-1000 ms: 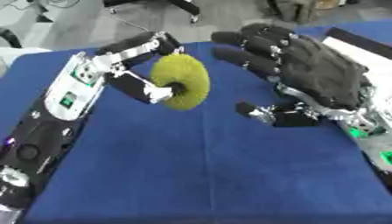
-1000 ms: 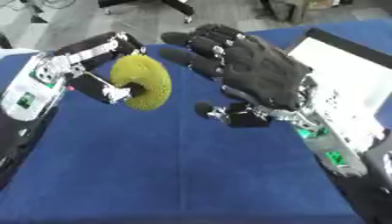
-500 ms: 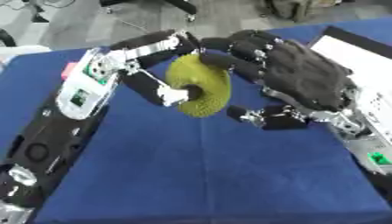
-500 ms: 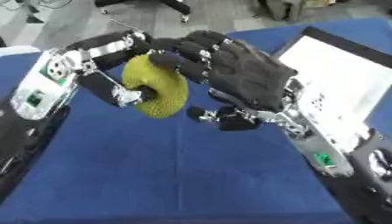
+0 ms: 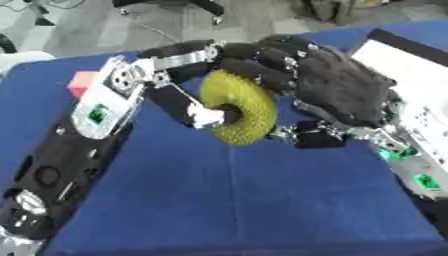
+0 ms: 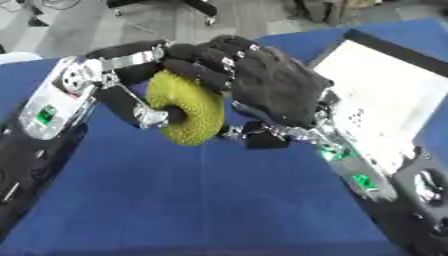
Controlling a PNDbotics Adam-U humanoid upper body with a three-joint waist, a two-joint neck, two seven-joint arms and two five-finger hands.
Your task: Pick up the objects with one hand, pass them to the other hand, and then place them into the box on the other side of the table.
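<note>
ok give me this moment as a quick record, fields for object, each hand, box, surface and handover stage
object: yellow-green ring, held above the table
left hand: left hand curled on the ring, thumb through its hole
right hand: right hand over the ring's top, fingers still open
box: white box at the robot's right
surface: blue table
other: pink block behind the left arm
handover stage: left hand holding the ring, right hand not yet gripping

We see a yellow-green bristly ring (image 5: 234, 106) against a deep blue table cover (image 5: 262, 200); the left hand (image 5: 194, 107) is black with silver parts, the right hand (image 6: 267, 90) matte black. Near the cover's far left edge sits a pink block (image 5: 81, 82); at its right edge, a white box (image 6: 385, 97) rimmed in black.
</note>
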